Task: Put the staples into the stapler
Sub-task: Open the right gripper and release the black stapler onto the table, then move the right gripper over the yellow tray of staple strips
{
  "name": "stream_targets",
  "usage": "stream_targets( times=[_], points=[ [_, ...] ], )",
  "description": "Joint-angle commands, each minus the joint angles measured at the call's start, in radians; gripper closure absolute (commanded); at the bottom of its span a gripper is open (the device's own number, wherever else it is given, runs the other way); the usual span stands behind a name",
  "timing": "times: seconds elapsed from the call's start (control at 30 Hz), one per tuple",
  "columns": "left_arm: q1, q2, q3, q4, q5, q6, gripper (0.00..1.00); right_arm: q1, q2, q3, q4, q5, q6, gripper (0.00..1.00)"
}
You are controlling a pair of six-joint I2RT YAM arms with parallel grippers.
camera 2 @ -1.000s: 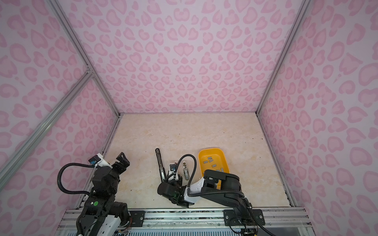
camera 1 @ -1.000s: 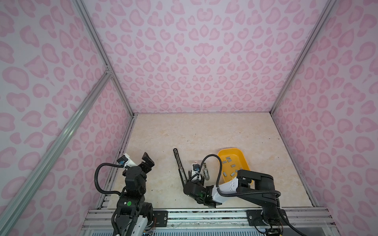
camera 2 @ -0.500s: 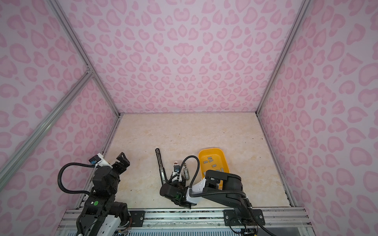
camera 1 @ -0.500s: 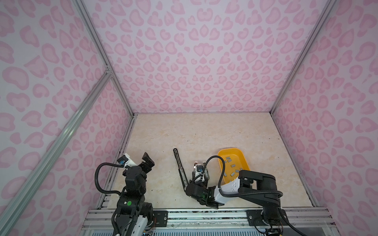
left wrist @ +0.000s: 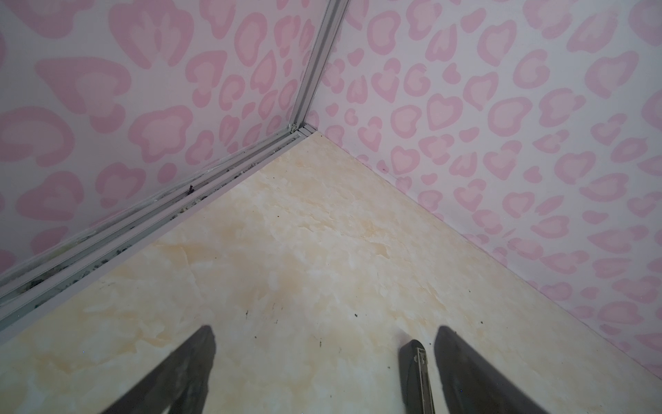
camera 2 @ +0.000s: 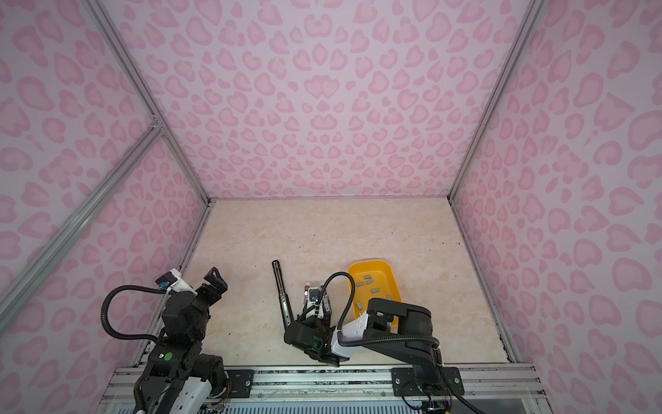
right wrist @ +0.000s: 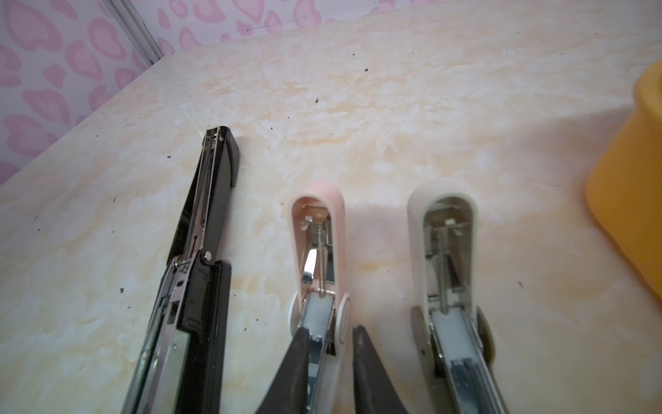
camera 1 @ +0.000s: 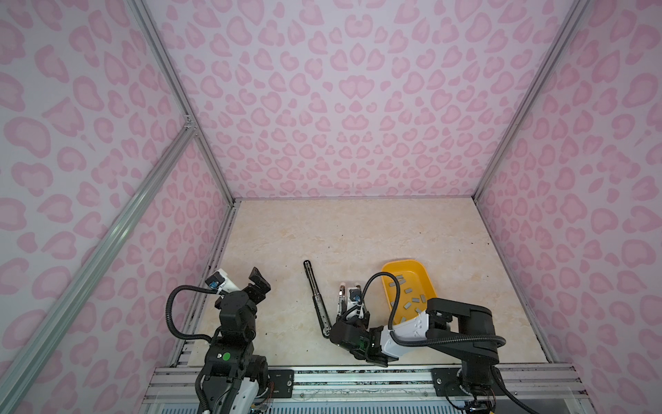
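Fingers (right wrist: 295, 369) of my right gripper (right wrist: 331, 328) stand at a narrow gap low over the surface (camera 1: 358, 233), 1 on each side of the open metal channel of the pink stapler (right wrist: 318, 229). I cannot tell whether they pinch it or only flank it. My left gripper (camera 1: 260, 281) hangs wide apart and holds nothing, well off to the left near the side rail.

3 staplers lie opened flat side by side, pointing away from me: the black stapler (right wrist: 211, 229) on the left, long and slim, then the pink one, then the cream stapler (right wrist: 447, 243). Just to the right of them rests the yellow tray (camera 1: 428, 277), and the staples (camera 1: 406, 291) lie loose inside it, about 10 grey strips. Past the tray the surface runs on to the pink-patterned wall (camera 1: 340, 107).
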Motion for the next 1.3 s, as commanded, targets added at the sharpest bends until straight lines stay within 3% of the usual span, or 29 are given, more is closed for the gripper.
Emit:
stream_targets(
  times=[0.0, 0.13, 0.27, 0.4, 0.53, 0.7, 0.8, 0.9, 1.0, 1.1, 1.2, 1.27],
  points=[
    [-0.001, -0.001, 0.013, 0.010, -0.011, -0.018, 0.04, 0.009, -0.063, -0.035, -0.014, 0.043, -0.038, 0.74],
    [-0.001, 0.001, 0.071, -0.085, -0.044, -0.127, 0.04, 0.019, -0.233, -0.061, -0.142, 0.016, -0.079, 0.68],
    [0.000, 0.027, 0.172, -0.311, 0.029, -0.420, 0.03, 0.018, -0.415, -0.014, -0.456, -0.022, -0.071, 0.60],
    [-0.001, 0.041, 0.156, -0.369, 0.034, -0.511, 0.03, -0.047, -0.547, 0.046, -0.697, -0.122, -0.119, 0.62],
    [-0.001, 0.023, 0.090, -0.248, 0.027, -0.344, 0.03, -0.215, -0.674, 0.042, -0.808, -0.257, -0.227, 0.62],
    [-0.001, 0.003, -0.007, -0.205, -0.210, -0.193, 0.03, -0.473, -0.815, -0.004, -0.907, -0.313, -0.340, 0.62],
    [-0.002, -0.022, -0.082, -0.132, -0.100, -0.098, 0.03, -0.684, -0.853, -0.050, -0.883, -0.510, -0.386, 0.63],
    [-0.001, -0.100, -0.113, -0.073, 0.007, -0.028, 0.03, -0.813, -0.836, -0.096, -0.807, -0.679, -0.431, 0.62],
    [-0.001, -0.210, -0.168, -0.076, -0.006, -0.043, 0.03, -0.840, -0.754, -0.071, -0.806, -0.715, -0.447, 0.64],
    [-0.002, -0.321, -0.197, -0.074, 0.075, -0.009, 0.03, -0.852, -0.676, -0.015, -0.896, -0.719, -0.427, 0.68],
    [-0.002, -0.396, -0.205, -0.110, 0.056, -0.016, 0.03, -0.851, -0.695, -0.026, -0.903, -0.729, -0.377, 0.67],
    [-0.001, -0.365, -0.205, -0.095, 0.060, -0.016, 0.03, -0.852, -0.728, -0.052, -0.867, -0.758, -0.366, 0.66]
  ],
)
